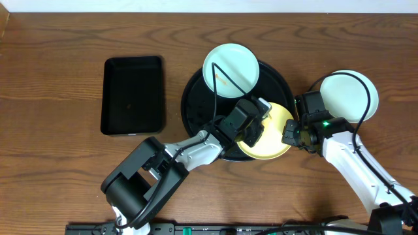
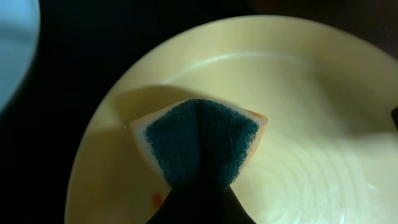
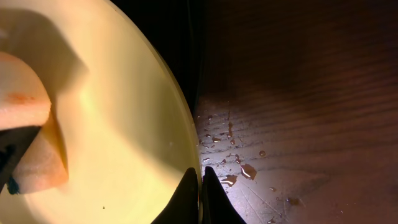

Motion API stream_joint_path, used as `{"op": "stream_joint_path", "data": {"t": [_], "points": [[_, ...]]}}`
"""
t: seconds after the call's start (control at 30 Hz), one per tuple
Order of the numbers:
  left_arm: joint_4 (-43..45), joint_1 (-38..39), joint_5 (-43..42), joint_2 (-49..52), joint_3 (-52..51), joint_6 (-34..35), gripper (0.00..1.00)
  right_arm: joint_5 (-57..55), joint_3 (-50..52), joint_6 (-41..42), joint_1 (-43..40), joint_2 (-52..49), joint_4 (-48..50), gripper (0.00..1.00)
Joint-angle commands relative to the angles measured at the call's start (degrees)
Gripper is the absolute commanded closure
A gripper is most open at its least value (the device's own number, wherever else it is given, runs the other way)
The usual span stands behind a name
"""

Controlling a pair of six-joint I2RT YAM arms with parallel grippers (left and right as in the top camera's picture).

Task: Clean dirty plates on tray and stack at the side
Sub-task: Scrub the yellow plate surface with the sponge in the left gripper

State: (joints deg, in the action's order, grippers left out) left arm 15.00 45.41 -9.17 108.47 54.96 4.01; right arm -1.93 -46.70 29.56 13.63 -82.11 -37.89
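Observation:
The pale yellow plate [image 1: 274,140] lies over the right rim of the round black tray [image 1: 196,98]. My right gripper [image 1: 290,133] is shut on its right rim, as the right wrist view shows [image 3: 200,179]. My left gripper [image 1: 255,127] is shut on a folded sponge [image 2: 199,140] with its pale side toward the yellow plate [image 2: 311,124]. A small orange smudge [image 2: 157,199] lies beside the sponge. One mint-blue plate [image 1: 230,70] sits on the tray's far side. Another mint-blue plate [image 1: 349,94] lies on the table to the right.
A smaller rectangular black tray [image 1: 132,94] stands on the wooden table at the left. Water drops [image 3: 239,169] lie on the wood beside the yellow plate's rim. Cables run over the tray and over the right plate.

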Motion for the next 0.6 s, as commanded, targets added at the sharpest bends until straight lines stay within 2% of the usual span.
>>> {"op": "stream_joint_path", "data": {"t": [0.0,0.57], "points": [[1.0,-0.7,1.3,2.0,-0.5,-2.3,0.92,0.7,0.4,0.4,0.3,0.0,-0.2,0.99],[4.1,-1.4,1.3,2.1,-0.5,-4.5,0.93,0.7,0.4,0.4,0.3,0.0,-0.2,0.99]]}}
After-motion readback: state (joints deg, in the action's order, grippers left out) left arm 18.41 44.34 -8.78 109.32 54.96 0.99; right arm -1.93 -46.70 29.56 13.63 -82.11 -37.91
